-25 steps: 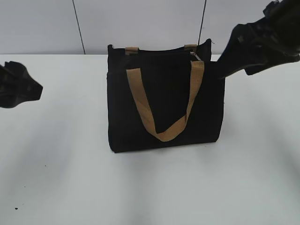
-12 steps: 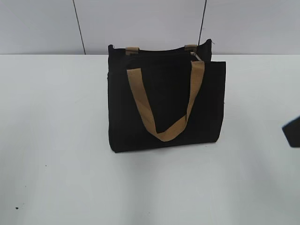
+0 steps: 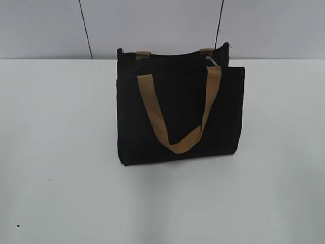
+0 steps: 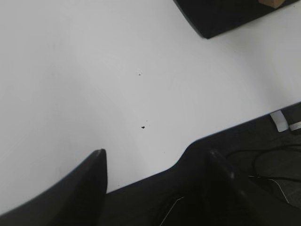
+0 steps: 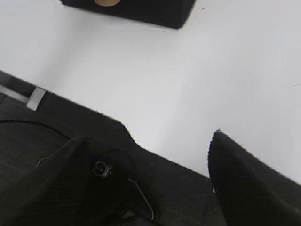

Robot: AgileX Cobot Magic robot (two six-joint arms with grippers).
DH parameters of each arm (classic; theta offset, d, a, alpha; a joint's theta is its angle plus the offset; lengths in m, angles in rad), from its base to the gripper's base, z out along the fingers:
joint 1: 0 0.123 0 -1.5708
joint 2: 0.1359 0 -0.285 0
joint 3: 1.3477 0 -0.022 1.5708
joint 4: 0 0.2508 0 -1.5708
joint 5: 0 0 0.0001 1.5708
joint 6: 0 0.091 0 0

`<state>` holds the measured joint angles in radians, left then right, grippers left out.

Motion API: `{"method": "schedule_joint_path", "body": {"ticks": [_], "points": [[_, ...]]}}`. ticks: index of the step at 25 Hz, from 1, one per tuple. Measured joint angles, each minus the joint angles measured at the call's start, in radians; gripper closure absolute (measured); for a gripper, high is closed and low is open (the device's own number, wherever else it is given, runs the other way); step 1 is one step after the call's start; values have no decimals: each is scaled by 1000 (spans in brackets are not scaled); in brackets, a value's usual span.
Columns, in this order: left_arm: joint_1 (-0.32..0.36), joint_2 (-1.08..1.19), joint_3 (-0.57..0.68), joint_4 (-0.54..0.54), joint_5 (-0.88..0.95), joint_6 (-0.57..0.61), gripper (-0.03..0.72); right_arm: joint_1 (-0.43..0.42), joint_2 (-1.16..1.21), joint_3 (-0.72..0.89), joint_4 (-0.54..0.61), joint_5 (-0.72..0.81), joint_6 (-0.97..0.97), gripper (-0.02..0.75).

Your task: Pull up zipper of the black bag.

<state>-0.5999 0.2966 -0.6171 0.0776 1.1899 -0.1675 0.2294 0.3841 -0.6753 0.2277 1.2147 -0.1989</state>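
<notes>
The black bag (image 3: pixel 180 109) stands upright in the middle of the white table (image 3: pixel 61 152), its tan handle (image 3: pixel 177 145) hanging down the front. The zipper (image 3: pixel 172 54) runs along the top edge, with a small silvery pull tab (image 3: pixel 213 61) near the right end. Neither arm shows in the exterior view. In the left wrist view my left gripper (image 4: pixel 157 157) is open and empty over the table's front edge, with a bag corner (image 4: pixel 221 14) far off. In the right wrist view my right gripper (image 5: pixel 148 141) is open and empty, with the bag (image 5: pixel 141 9) far off.
A white wall with dark seams (image 3: pixel 85 28) stands behind the table. Below the table's front edge are dark floor and cables (image 4: pixel 268 169). Small dark specks (image 4: pixel 143 126) lie on the tabletop.
Both arms have drawn back out of the exterior view. The right one was by the bag's top right corner, then low at the right edge. The bag has not moved.
</notes>
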Motion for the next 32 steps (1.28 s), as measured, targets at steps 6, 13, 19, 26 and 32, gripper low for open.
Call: {"method": "schedule_joint_path", "body": {"ticks": [6, 13, 19, 26, 32], "points": [[0, -148, 59, -1, -56, 34, 198, 0, -179, 143, -84, -21, 34, 141], [-1, -175, 90, -5, -118, 76, 198, 0, -210, 178, -89, -118, 33, 143], [-1, -175, 90, -9, -119, 79, 200, 0, -211, 179, -87, -120, 28, 143], [6, -184, 90, -9, -121, 79, 211, -4, -213, 179, -82, -125, 28, 143], [101, -249, 90, -9, -124, 79, 227, -67, -273, 179, -74, -129, 28, 153]]}}
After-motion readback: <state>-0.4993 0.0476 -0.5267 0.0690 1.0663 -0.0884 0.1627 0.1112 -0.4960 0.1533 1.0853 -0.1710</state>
